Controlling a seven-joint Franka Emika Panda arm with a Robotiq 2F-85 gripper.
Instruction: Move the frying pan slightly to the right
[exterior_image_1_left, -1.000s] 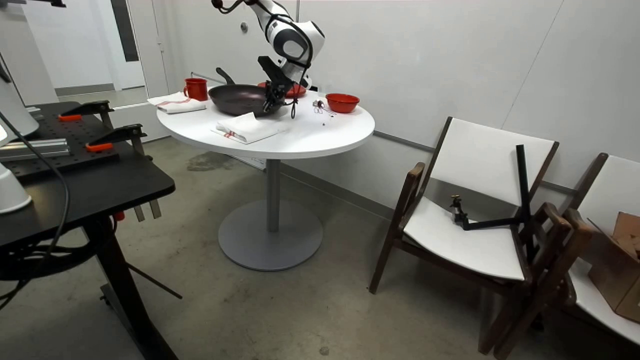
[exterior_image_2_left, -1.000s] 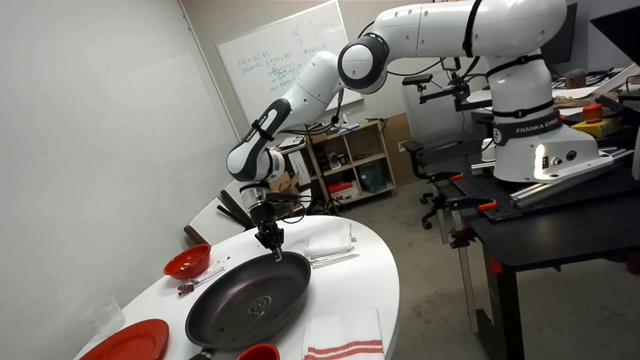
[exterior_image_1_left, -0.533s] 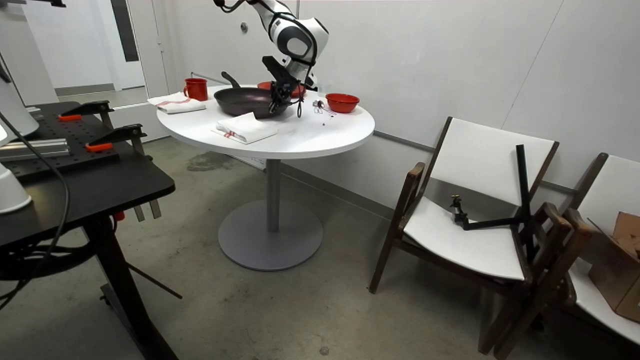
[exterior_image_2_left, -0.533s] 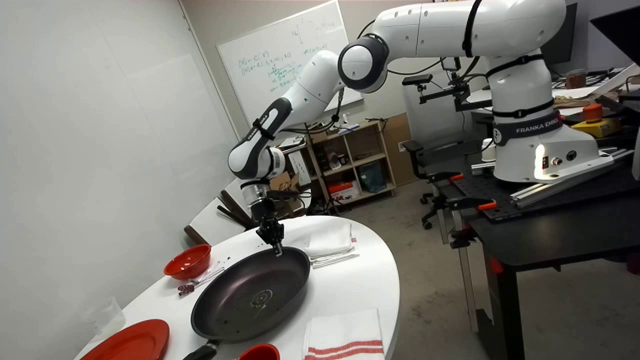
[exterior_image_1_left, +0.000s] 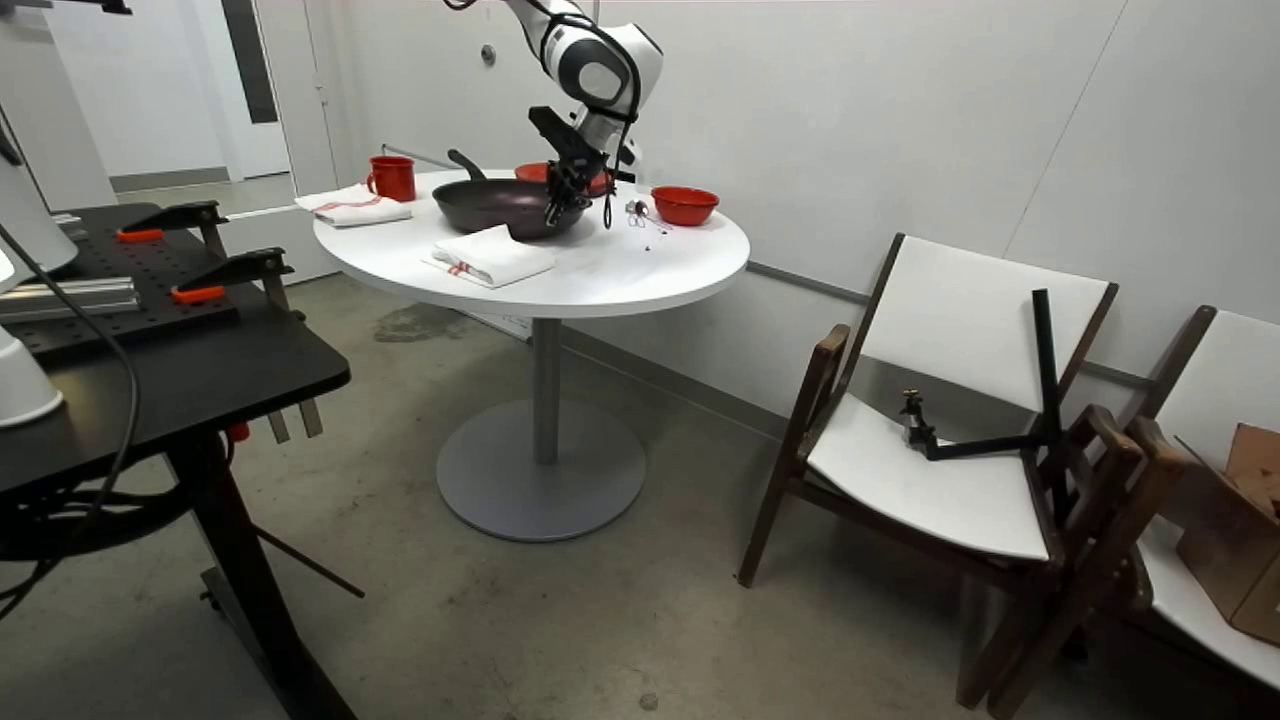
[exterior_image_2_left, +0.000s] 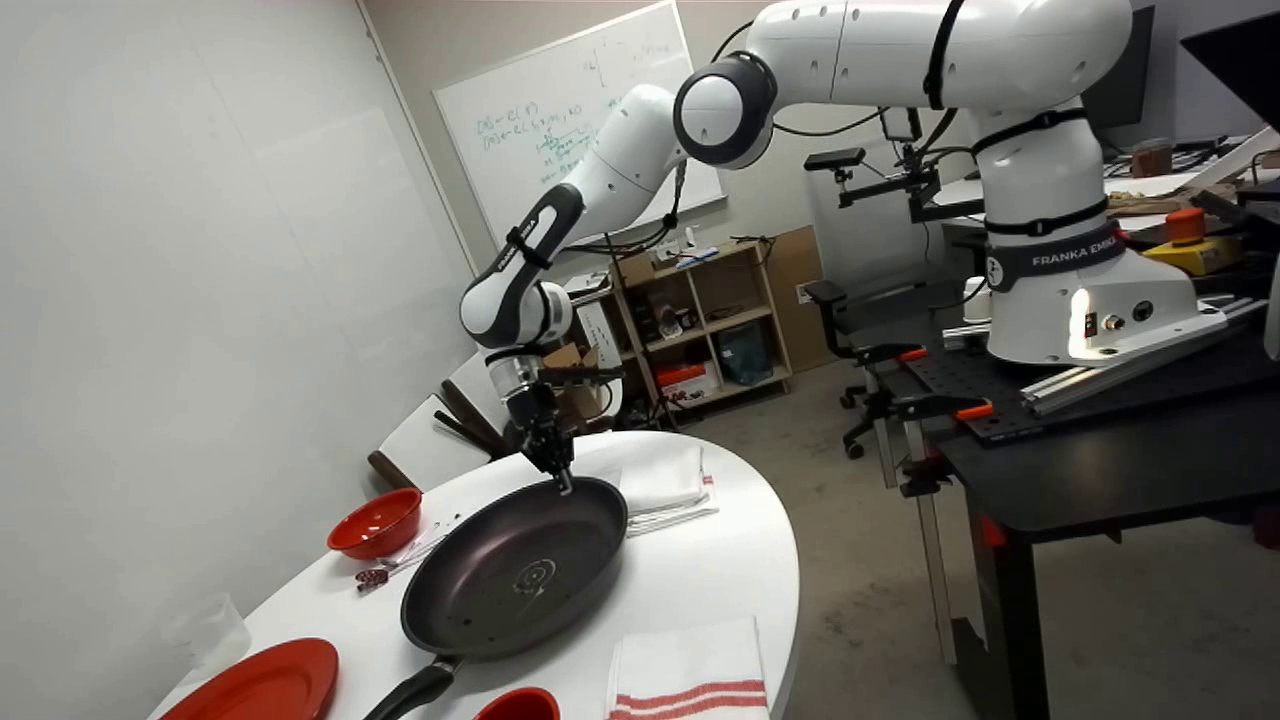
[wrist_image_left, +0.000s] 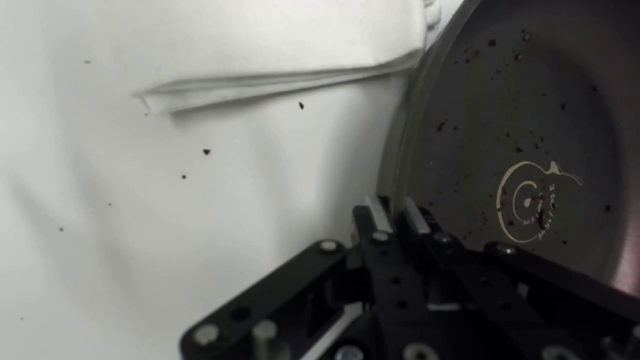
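Note:
The frying pan (exterior_image_1_left: 490, 205) is round, shallow and black, with a dark handle. It is on the white round table (exterior_image_1_left: 640, 285); I cannot tell whether its near side is lifted a little. The pan (exterior_image_2_left: 510, 575) shows with its handle (exterior_image_2_left: 412, 690) pointing away from my gripper. My gripper (exterior_image_2_left: 566, 485) is at the rim opposite the handle. In the wrist view my fingers (wrist_image_left: 392, 212) straddle the rim of the pan (wrist_image_left: 465, 130), one inside and one outside, with a narrow gap. They are shut on the rim. The pan's far side is cut off in the wrist view.
A folded white towel (exterior_image_2_left: 662, 485) lies close by the pan's rim. Another towel (exterior_image_2_left: 690, 665) and a red cup (exterior_image_2_left: 520, 706) are near the handle side. A red bowl (exterior_image_2_left: 375, 525), cutlery (exterior_image_2_left: 375, 577) and a red plate (exterior_image_2_left: 260, 685) lie along the wall side.
The pan and my gripper have moved together a little to the right in exterior view 1 and mostly up in exterior view 2. More of the pan's handle shows now. The towels, cup, bowl and plate have not moved.

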